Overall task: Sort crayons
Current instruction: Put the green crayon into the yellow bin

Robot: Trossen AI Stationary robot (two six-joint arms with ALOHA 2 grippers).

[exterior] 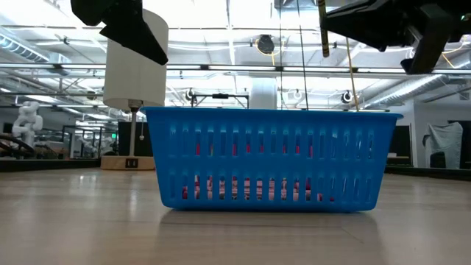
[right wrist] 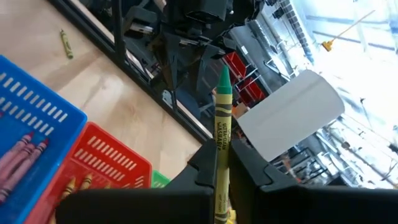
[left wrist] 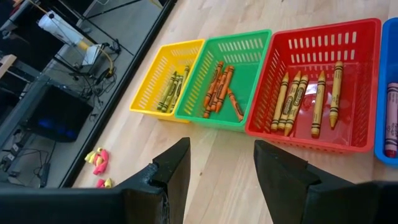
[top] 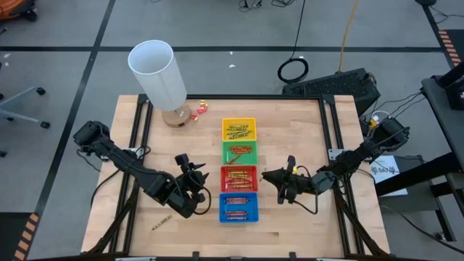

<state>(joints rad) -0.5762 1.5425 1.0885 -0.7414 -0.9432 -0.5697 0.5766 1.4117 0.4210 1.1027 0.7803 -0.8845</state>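
Four trays in a column mid-desk (top: 304,217): yellow tray (top: 238,120), green tray (top: 249,144), red tray (top: 239,168), blue tray (top: 238,217), each w/ crayons inside. Right gripper (right wrist: 219,163) just right of red tray, closed on one upright olive-green crayon (right wrist: 221,137). Left gripper (left wrist: 219,165) just left of red/blue trays, fingers apart, empty. One loose crayon (top: 161,222) on desk near front-left, well apart from trays. Likely step: carrying held crayon to matching tray. Next probably calls for swing over yellow tray, where similar olive sticks lie, lower, then release. White cylinder (top: 157,73) at back-left, not involved.
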